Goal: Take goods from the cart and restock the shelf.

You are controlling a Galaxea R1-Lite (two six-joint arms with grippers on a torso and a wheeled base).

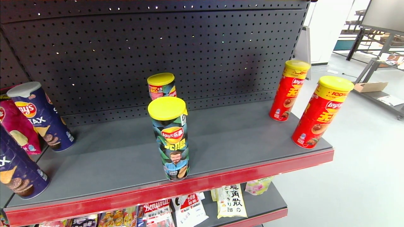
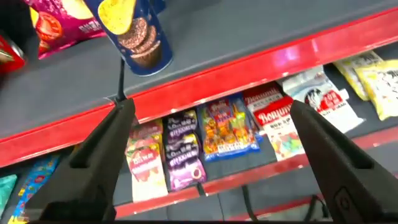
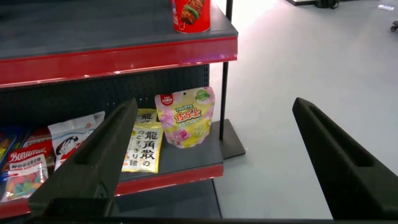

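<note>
listing, largest item first.
shelf [image 1: 240, 138]: grey deck with a red front lip and a dark pegboard [image 1: 157, 47] behind. much bare deck lies between the cans.
lower shelf [image 1: 276, 197]: packets of sweets [image 1: 230, 200] are stood upright on it.
left gripper [image 2: 211, 104]: held low before the red lip, fingers spread wide, nothing carried.
right gripper [image 3: 216, 102]: held before the shelf's right end, facing the lower shelf, fingers likewise wide, nothing carried.
blue cans [image 1: 41, 116]: two, upright at the left end, beside a pink bag [image 1: 15, 126].
red cans [image 1: 322, 112]: two, upright at the right end, one at the front corner and one nearer the pegboard.
green can [image 1: 172, 138]: upright at the front lip, mid-shelf, with a second can [image 1: 161, 85] just behind it.
handling, as judged: the cans are taken to be light, stiff tubes with a smooth, rather slippery wrap. they are tall and narrow, so easily toppled. a hold across the middle of the tube, below the yellow lid [image 1: 167, 107], is advised, with moderate pressure, since the contents are brittle.
</note>
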